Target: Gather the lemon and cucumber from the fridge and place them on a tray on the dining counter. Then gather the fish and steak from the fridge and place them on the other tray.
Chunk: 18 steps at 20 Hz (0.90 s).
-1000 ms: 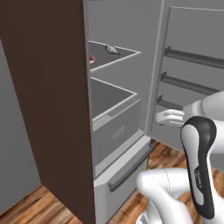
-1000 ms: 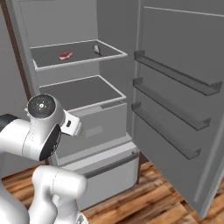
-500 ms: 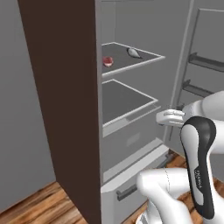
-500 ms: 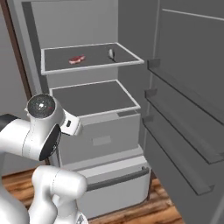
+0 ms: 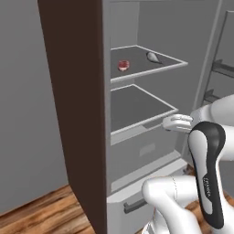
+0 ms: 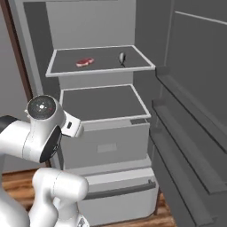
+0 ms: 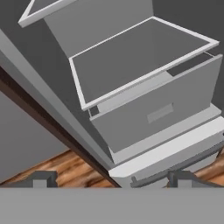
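Steak [image 6: 84, 62]: lies flat on the upper shelf [image 6: 99, 66] of the fridge [image 6: 102, 133], toward that shelf's left side in the right base view; nothing touches it.
Fish [image 6: 122, 57]: the small grey, tapered thing on the same shelf, right of the steak and apart from it; I judge it to be the fish, too small to confirm.
Lemon, cucumber, trays: not located from here.
Lower shelf [image 7: 131, 61]: bare, directly under the upper shelf; a closed drawer [image 6: 106, 144] sits beneath it.
Fridge door [image 6: 195, 111]: stands open to the right of the shelves, its racks projecting toward my path.
My pincer [image 7: 111, 181]: jaws spread wide, holding nothing; it hangs low outside the fridge, level with the drawer and well below the steak.
Risk 1: rising to the upper shelf, my hand could strike the pale front edge of the lower shelf, since I sit below it.
Risk 2: the steak is thin and flat; jaws coming in too high would close on air, too low would scrape the shelf.
Risk 3: a sweep toward the steak could nudge the fish deeper.
My elbow [image 5: 208, 155] is well clear of the door racks.
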Tool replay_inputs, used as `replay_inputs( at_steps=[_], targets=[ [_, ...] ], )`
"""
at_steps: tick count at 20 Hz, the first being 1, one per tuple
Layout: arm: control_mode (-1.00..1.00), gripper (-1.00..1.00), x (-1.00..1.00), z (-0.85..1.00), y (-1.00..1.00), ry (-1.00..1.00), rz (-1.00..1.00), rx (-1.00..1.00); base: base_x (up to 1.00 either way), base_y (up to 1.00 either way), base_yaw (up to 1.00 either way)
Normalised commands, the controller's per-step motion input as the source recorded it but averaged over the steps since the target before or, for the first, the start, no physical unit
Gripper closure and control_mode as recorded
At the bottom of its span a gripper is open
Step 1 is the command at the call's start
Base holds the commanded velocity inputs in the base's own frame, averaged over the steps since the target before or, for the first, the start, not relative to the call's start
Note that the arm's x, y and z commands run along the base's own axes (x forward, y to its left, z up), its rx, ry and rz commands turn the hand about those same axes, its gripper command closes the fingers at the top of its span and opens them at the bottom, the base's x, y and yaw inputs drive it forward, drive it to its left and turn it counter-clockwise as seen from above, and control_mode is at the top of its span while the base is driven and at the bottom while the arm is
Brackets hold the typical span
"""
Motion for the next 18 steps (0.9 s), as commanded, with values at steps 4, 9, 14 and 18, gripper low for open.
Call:
replay_inputs(
  at_steps=[4, 9, 14, 18],
  targets=[
    [1.0, -1.0, 0.0, 0.0, 0.0, 0.0, 0.0, 0.0, 0.17, -0.35, 0.26],
    [1.0, -1.0, 0.0, 0.0, 0.0, 0.0, 0.0, 0.0, 0.11, -0.41, 0.24],
    [1.0, -1.0, 0.0, 0.0, 0.0, 0.0, 0.0, 0.0, 0.11, -0.48, 0.25],
    [1.0, -1.0, 0.0, 0.0, 0.0, 0.0, 0.0, 0.0, 0.28, -0.46, 0.28]
  ],
)
